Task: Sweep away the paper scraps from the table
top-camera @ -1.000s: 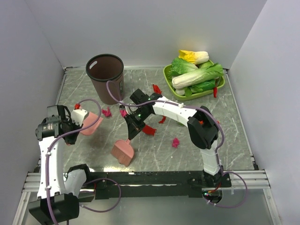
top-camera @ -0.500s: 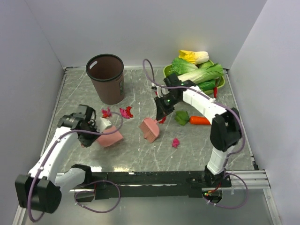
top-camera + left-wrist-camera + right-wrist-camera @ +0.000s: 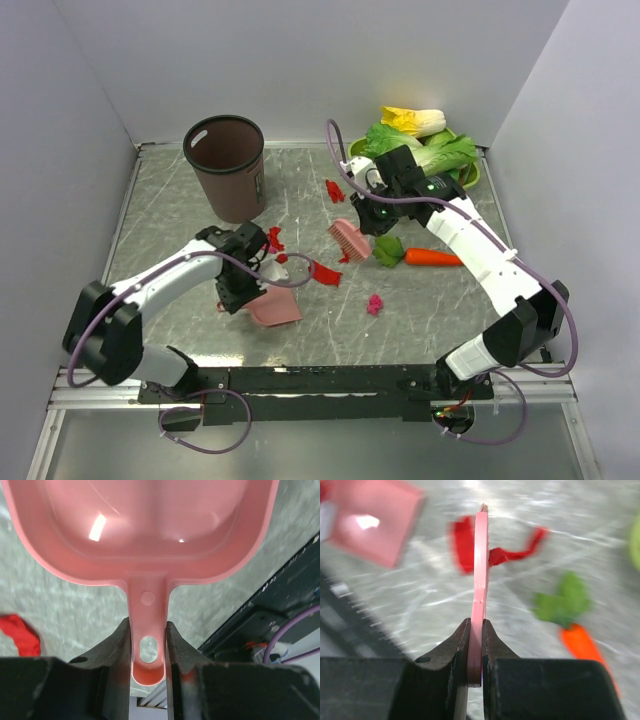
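- Paper scraps (image 3: pixel 325 272) lie scattered across the table's (image 3: pixel 170 215) middle; none looks collected yet.
- Left gripper (image 3: pixel 148 645) is closed tight on the pink dustpan's (image 3: pixel 278 312) handle; its pan looks empty.
- Right gripper (image 3: pixel 476 645) pinches the pink brush's (image 3: pixel 347 238) handle, bristles near red scraps.
- Carrot (image 3: pixel 437 257) lies just beside the brush, probably obstructing sweeps there.

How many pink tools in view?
2: dustpan held by the left gripper, front left of centre; brush held by the right gripper, mid-table near the carrot. None seems hidden.
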Controlling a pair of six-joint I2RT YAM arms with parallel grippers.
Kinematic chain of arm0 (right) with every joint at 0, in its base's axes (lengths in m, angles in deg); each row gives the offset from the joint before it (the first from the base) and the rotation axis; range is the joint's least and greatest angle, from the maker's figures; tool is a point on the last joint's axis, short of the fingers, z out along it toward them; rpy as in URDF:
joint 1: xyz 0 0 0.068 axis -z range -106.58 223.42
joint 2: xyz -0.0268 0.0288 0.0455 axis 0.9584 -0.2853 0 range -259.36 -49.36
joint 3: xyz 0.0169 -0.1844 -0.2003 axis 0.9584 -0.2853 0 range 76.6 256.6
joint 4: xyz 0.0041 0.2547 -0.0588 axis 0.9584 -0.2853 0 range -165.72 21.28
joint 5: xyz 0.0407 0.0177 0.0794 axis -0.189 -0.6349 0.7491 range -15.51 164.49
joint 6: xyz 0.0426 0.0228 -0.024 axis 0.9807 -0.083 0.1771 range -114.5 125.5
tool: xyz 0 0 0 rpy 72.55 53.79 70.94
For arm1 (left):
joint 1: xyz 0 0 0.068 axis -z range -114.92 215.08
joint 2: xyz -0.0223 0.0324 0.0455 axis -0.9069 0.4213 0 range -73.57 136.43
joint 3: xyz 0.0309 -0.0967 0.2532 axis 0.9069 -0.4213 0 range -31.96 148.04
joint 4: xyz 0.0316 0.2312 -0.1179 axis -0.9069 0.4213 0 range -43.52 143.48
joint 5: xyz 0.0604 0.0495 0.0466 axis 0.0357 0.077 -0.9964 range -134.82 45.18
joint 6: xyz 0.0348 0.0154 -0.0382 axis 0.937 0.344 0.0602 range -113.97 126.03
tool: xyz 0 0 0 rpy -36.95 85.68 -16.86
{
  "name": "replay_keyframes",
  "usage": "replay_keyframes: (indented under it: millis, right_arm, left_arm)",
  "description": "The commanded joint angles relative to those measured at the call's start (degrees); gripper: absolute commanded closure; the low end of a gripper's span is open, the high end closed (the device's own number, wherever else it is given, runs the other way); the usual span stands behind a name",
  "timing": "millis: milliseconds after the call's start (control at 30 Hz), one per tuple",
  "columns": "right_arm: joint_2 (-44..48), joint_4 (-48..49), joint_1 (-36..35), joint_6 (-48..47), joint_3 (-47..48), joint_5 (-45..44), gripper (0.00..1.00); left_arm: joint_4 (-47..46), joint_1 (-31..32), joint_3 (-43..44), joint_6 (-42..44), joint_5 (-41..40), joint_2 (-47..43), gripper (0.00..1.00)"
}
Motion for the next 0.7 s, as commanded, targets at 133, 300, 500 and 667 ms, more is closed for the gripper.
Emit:
replay_keyframes:
  millis: [133, 300, 500, 667]
  right_arm:
    - [-6.8, 5.96, 0.36, -2.42, 6.62, -19.72, 1.0]
    - [-10.41, -3.25, 2.99, -0.4, 14.44, 4.73, 1.0]
    - [-7.69, -8.28, 5.45, -3.9, 9.46, 12.91, 1.0]
    - [-5.6, -4.81, 9.86, -3.29, 10.41, 12.75, 1.0]
  left_arm:
    - [-4.58, 3.3, 5.55, -8.32, -1.61, 8.51, 0.99]
    - [-7.48, 3.74, 6.7, -12.28, -0.91, 10.18, 0.99]
    - [-9.41, 3.74, 4.68, -12.63, -0.91, 9.22, 0.99]
    - [-10.73, 3.74, 2.22, -11.67, -0.12, 7.98, 0.99]
